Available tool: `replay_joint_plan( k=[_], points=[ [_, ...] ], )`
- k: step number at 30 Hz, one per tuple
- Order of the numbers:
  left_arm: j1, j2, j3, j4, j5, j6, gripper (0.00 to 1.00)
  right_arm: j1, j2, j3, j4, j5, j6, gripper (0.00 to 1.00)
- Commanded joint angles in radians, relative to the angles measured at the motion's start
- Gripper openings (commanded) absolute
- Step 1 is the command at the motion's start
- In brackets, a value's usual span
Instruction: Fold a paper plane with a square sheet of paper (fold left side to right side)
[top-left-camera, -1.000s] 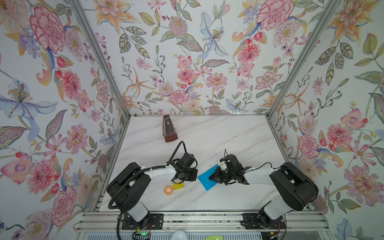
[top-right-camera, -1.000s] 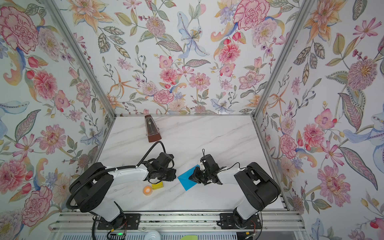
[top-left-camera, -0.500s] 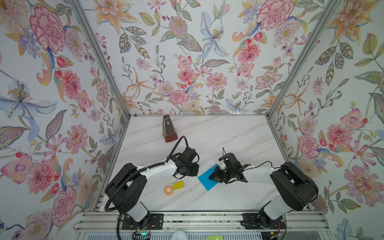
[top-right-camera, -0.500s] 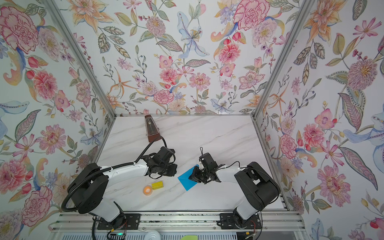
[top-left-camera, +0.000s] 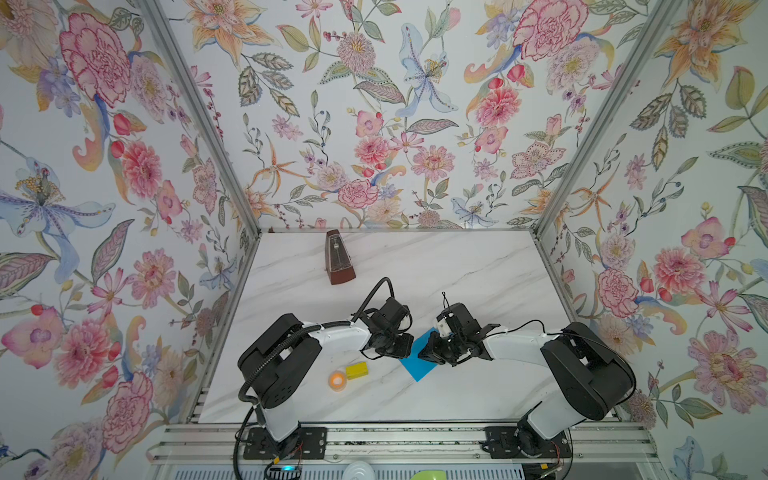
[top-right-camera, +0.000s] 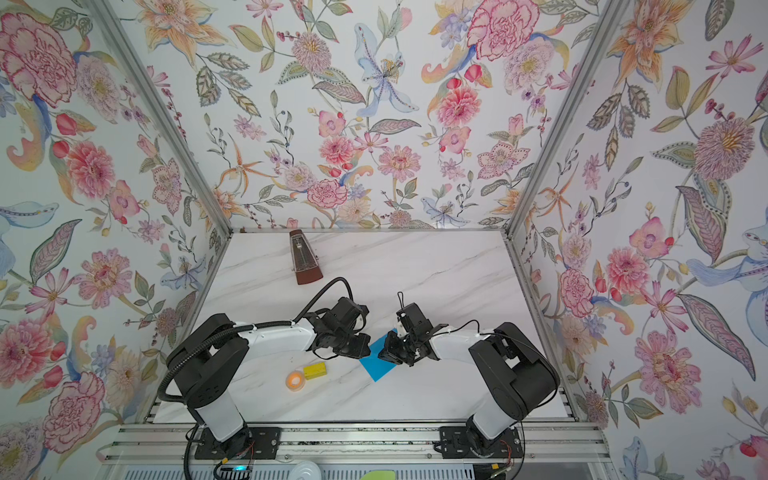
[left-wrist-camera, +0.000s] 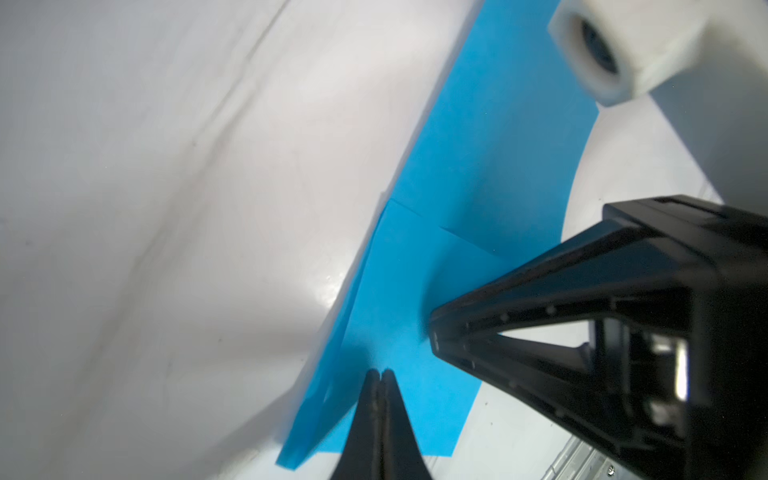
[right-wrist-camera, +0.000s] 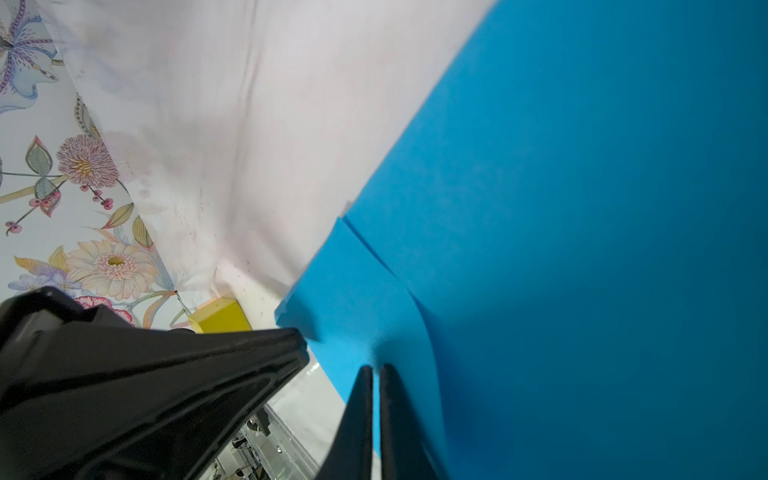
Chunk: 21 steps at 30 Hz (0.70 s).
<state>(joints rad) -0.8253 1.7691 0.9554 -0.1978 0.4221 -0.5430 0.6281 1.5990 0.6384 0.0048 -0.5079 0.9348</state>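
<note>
Robotics lab test booth, seen from above in both top views. 3 walls (top-left-camera: 374, 124) papered in a bright floral print stand between bare aluminium posts (top-left-camera: 199, 116) and enclose a white marble-look tabletop (top-left-camera: 457, 266). 2 black-and-white robot arms, the left arm (top-left-camera: 332, 336) and the right arm (top-left-camera: 515, 345), are bolted through black base plates (top-left-camera: 286, 442) to an aluminium rail (top-left-camera: 395, 440) along the front edge, with exposed cables (top-left-camera: 374, 291). Small props sit on the tabletop: a brown metronome (top-left-camera: 338, 257), a yellow block (top-left-camera: 356, 370), an orange tape roll (top-left-camera: 337, 380) and a blue sheet of paper (top-left-camera: 417, 368).

The sheet (top-left-camera: 415, 368) is bright blue, block (top-left-camera: 356, 370) yellow, roll (top-left-camera: 337, 380) seemingly orange, table (top-left-camera: 457, 270) white with grey veins.
</note>
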Motion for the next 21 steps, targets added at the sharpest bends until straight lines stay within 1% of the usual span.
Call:
replay_joint_plan(
  k=[1, 9, 16, 21],
  points=[
    [-0.006, 0.040, -0.018, -0.031, -0.019, 0.018, 0.00, 0.010, 0.017, 0.016, -0.115, 0.059, -0.025, 0.10],
    [-0.005, 0.057, -0.051, -0.040, -0.032, 0.011, 0.00, 0.031, -0.030, 0.062, -0.138, 0.046, -0.027, 0.10],
    [-0.005, 0.066, -0.055, -0.044, -0.033, 0.011, 0.00, 0.041, -0.013, 0.069, -0.145, 0.048, -0.031, 0.10],
    [-0.003, 0.069, -0.056, -0.048, -0.035, 0.011, 0.00, 0.040, 0.010, 0.075, -0.245, 0.131, -0.048, 0.10]
  ],
)
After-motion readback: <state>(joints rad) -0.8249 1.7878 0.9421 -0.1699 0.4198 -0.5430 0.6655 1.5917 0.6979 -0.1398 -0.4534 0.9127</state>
